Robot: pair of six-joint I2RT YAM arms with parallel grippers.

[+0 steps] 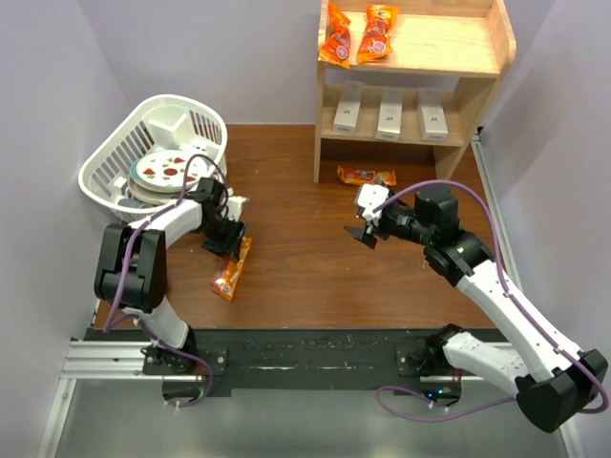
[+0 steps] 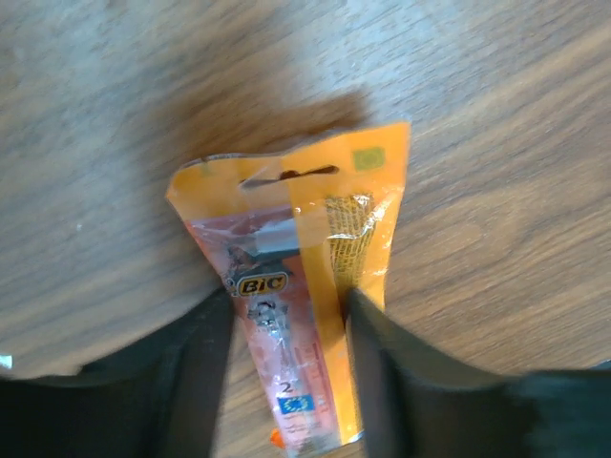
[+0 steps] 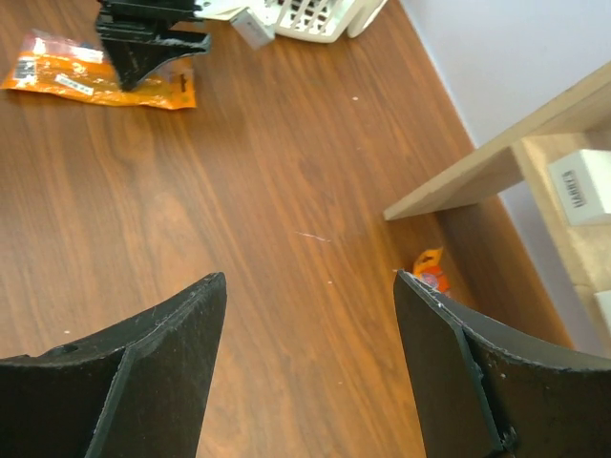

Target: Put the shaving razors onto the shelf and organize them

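basket (image 1: pixel 107 157): white slatted plastic, at the far-left corner of the surface, close to the wall.
plates (image 1: pixel 164 169): stacked inside the basket; top one white with red spots.
surface (image 1: pixel 296 272): dark brown wood grain.

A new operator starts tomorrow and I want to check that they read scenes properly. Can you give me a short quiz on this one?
1. True or false: the left gripper has its fingers on either side of an orange BIC packet lying on the table.
2. How many white boxes sit on the lower level of the shelf?
3. The right gripper is: A) holding a white box; B) open and empty above the table; C) clamped on a packet.
Key: 1 true; 2 three; 3 B.
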